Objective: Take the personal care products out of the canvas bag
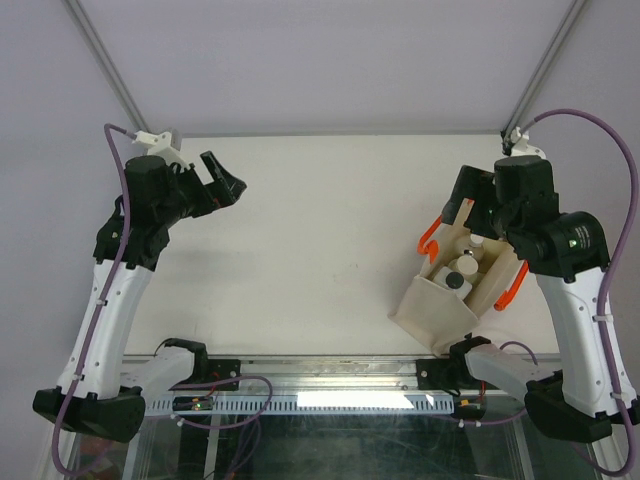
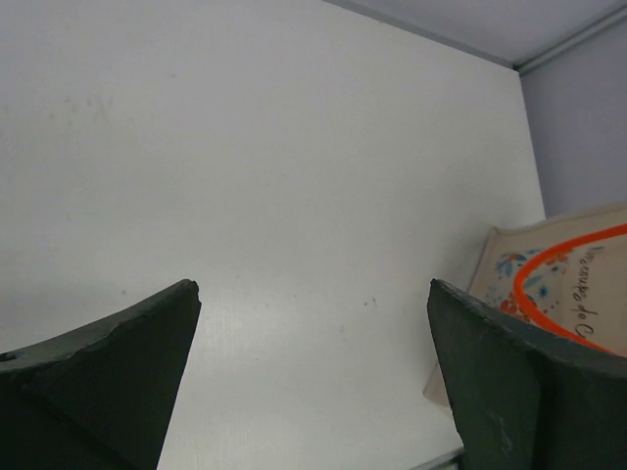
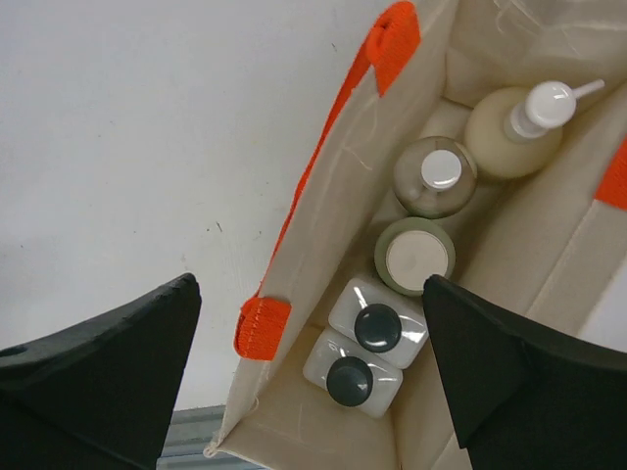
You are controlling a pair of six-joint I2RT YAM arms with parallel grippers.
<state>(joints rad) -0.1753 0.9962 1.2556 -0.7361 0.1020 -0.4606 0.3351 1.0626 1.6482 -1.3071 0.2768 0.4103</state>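
The canvas bag (image 1: 432, 312) stands open at the right of the table, with orange handles (image 1: 428, 236). In the right wrist view all the bottles stand upright inside the bag (image 3: 323, 196): the cream pump bottle (image 3: 513, 137), the silver-capped bottle (image 3: 436, 176), the olive cylinder (image 3: 415, 257) and two whitish square bottles (image 3: 376, 319) (image 3: 353, 374) with dark caps. My right gripper (image 3: 312, 294) is open and empty, hovering above the bag's mouth. My left gripper (image 1: 222, 176) is open and empty at the far left, over bare table; a corner of the bag (image 2: 549, 284) shows in its wrist view.
The white table (image 1: 320, 240) ends in a metal rail (image 1: 330, 372) at the near edge. Grey walls and two slanted frame posts (image 1: 105, 60) rise behind it. The bag stands close to the near right corner.
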